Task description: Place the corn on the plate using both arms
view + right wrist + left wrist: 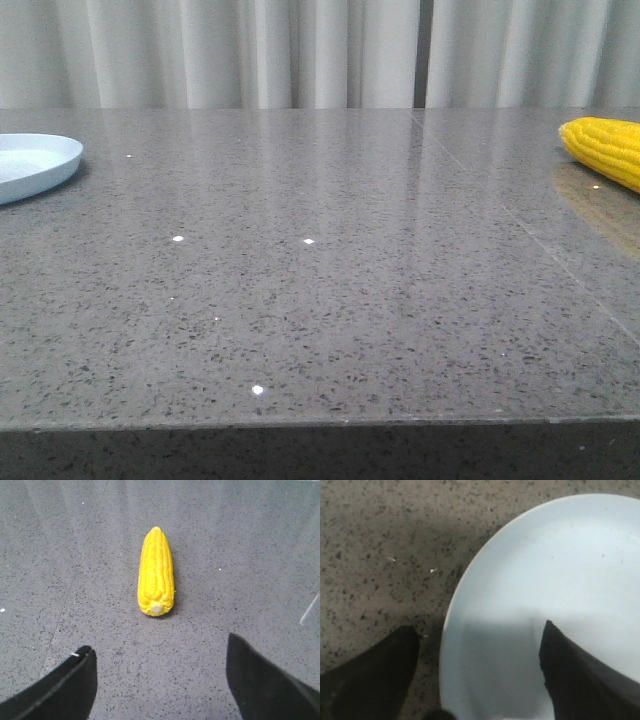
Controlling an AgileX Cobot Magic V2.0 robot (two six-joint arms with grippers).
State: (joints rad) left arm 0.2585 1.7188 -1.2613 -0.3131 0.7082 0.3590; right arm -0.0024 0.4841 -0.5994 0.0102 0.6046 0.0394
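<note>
Corn and plate wait at opposite edges of the counter as both my grippers hang spread and empty.

The corn [156, 574] lies flat near the counter's [320, 300] right edge, pale stub end toward my right gripper [159, 680], whose fingers stand wide apart short of it. The plate [30, 165] sits at the left edge, with my left gripper [477, 672] spread across its rim, one finger over the plate and one over the stone. I judge the cob stiff, light and apt to roll, its kernel rows probably giving fair grip; I would pinch it across its thick middle, not the tapered tip.
</note>
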